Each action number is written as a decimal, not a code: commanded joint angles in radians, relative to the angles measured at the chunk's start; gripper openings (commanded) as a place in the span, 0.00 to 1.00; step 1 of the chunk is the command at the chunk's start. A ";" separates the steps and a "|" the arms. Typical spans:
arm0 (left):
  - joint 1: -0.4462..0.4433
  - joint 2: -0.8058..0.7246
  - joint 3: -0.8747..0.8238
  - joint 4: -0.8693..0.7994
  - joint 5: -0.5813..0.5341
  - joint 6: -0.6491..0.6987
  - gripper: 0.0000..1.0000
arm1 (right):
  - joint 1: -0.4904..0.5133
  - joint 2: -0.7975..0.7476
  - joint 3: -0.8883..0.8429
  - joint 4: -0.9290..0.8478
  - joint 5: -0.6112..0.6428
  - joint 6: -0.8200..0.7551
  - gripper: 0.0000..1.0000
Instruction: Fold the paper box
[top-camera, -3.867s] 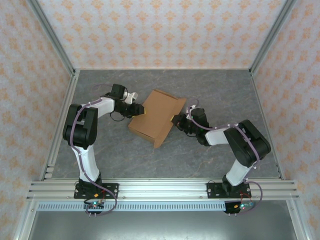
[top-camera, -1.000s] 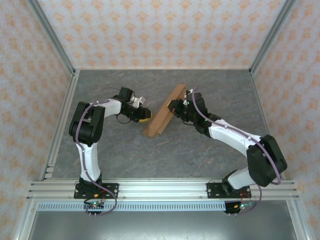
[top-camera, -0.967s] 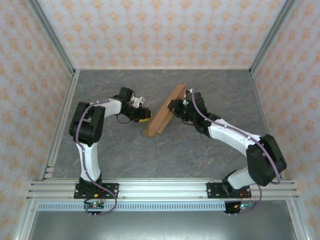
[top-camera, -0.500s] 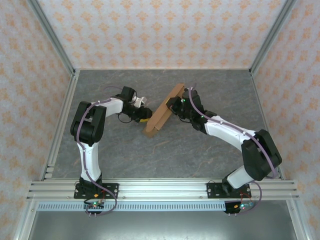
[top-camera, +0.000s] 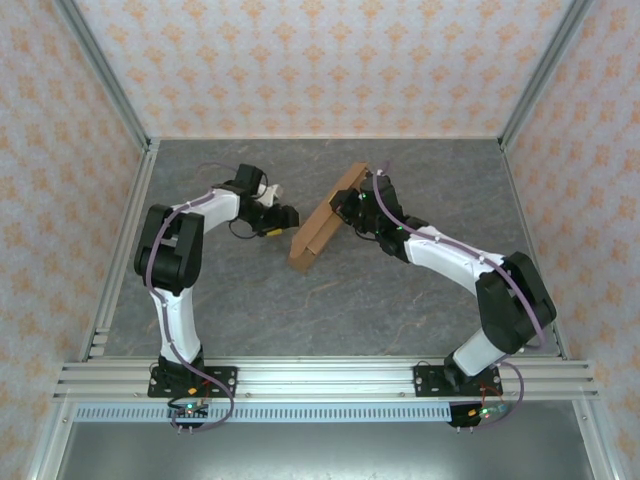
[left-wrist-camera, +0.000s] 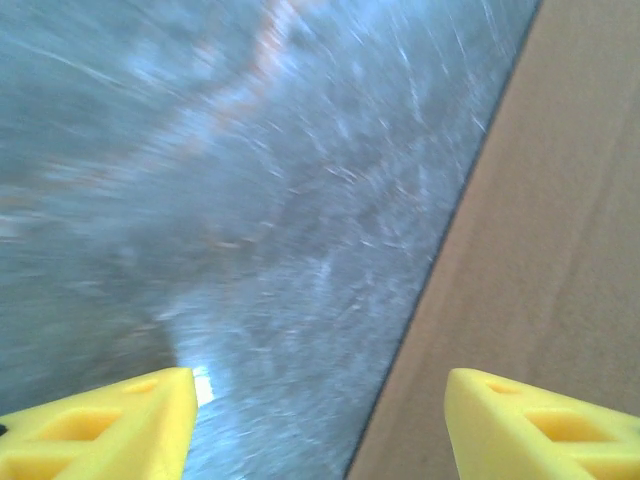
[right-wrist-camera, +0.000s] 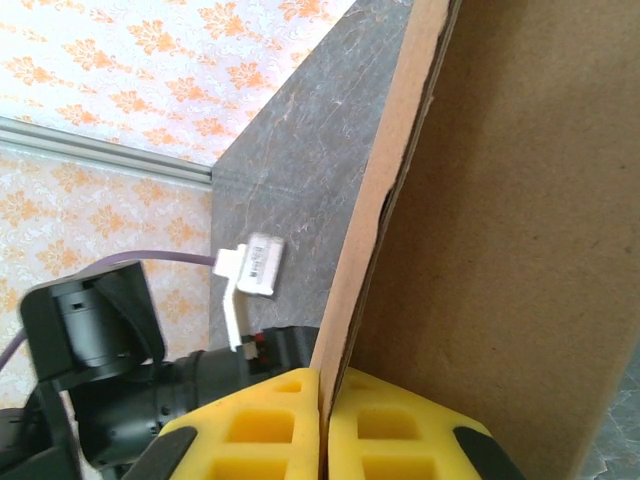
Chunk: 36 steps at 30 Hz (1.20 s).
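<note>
Roughly midway, by my reading. The paper box (top-camera: 320, 220) is no flat sheet: it stands up on one long edge on the table (top-camera: 400, 300), a narrow brown slab seen nearly end-on from above. Some walls or panels look raised. I cannot tell whether the end flaps and tabs are tucked, so closing and locking likely remain.

Right gripper (top-camera: 345, 207): pressed together on a thin cardboard edge. In its wrist view the yellow fingers (right-wrist-camera: 260, 430) pinch that edge, with a broad plain panel rising just to one side of them and a doubled layer showing along the rim.

Left gripper (top-camera: 283, 217): spread, nothing between the fingers. It sits just beside the box's other face, apart from it. Its wrist view shows smooth brown cardboard (left-wrist-camera: 560, 250) ahead of one fingertip and bare table ahead of the other.

Cardboard: plain corrugated, clean, no visible tears; creases crisp.
</note>
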 joint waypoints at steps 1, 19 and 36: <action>0.009 -0.175 -0.004 -0.029 -0.194 0.022 0.68 | -0.003 0.040 0.008 -0.098 0.074 -0.047 0.07; -0.359 -0.769 -0.327 0.047 -0.458 0.216 0.90 | -0.004 0.092 0.075 -0.146 0.064 -0.066 0.07; -0.469 -0.559 -0.229 0.003 -0.573 0.299 0.96 | -0.006 0.100 0.079 -0.142 0.062 -0.065 0.07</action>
